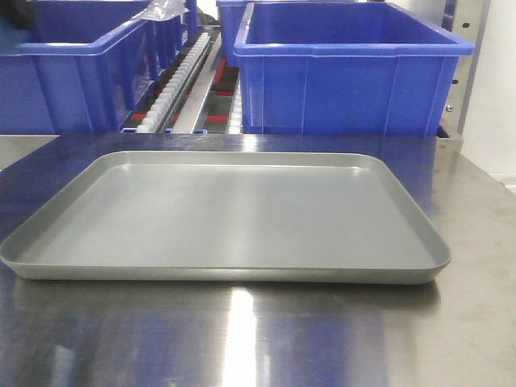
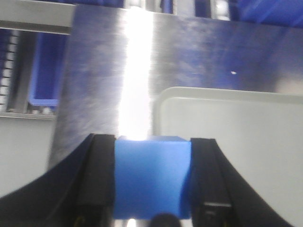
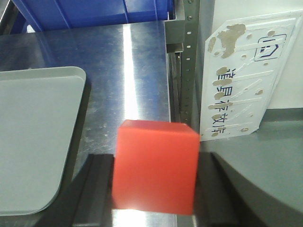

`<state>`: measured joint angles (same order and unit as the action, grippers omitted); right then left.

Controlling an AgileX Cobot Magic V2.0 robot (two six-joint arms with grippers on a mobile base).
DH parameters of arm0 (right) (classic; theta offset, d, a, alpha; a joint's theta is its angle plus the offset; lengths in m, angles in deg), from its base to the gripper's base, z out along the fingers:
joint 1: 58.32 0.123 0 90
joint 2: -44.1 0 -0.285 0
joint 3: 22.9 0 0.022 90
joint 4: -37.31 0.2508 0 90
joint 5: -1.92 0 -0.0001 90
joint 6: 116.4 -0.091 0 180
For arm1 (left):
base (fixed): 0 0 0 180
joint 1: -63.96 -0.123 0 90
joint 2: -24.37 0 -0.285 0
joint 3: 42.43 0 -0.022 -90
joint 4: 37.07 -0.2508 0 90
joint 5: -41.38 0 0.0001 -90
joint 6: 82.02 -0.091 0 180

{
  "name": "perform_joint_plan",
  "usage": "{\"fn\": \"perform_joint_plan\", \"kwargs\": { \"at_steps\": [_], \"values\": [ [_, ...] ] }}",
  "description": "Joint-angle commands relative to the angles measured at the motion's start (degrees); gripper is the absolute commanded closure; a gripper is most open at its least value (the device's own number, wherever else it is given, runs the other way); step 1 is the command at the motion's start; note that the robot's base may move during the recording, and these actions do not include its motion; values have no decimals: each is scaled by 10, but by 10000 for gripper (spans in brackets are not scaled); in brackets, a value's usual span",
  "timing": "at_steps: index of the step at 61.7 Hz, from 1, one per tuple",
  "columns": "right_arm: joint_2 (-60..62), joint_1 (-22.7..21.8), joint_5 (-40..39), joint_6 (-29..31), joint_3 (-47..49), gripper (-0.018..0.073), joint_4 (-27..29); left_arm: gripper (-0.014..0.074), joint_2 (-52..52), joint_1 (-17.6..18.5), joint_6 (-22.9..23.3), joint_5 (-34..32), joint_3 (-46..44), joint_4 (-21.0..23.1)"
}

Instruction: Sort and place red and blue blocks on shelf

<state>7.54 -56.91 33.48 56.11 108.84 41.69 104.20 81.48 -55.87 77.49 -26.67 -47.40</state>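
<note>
Blue block, a matte cube, sits clamped between the black fingers of the left gripper. Red block, likewise matte, is held tight by the right gripper above the brushed-steel bench.

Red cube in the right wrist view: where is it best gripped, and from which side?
Grip it on two opposite flat faces, left and right, approaching square-on from behind. The red cube has plain parallel sides, so a squeeze across them sits flush. The right gripper holds it just so.
</note>
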Motion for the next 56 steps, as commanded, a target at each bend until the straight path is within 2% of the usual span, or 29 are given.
{"fn": "perform_joint_plan", "kwargs": {
  "at_steps": [1, 11, 38, 56],
  "values": [
    [-1, -4, -44, 1, 16, 510, -4, 472, -48, -16, 3, -34, 13, -9],
    [-1, -4, -44, 1, 16, 510, -4, 472, -113, -41, 3, -45, 70, -9],
    [-1, -4, -44, 1, 16, 510, -4, 472, -296, -44, 3, -61, 202, -9],
    [-1, -4, -44, 1, 16, 510, -4, 473, -359, -44, 3, -71, 277, -12]
  ]
}}
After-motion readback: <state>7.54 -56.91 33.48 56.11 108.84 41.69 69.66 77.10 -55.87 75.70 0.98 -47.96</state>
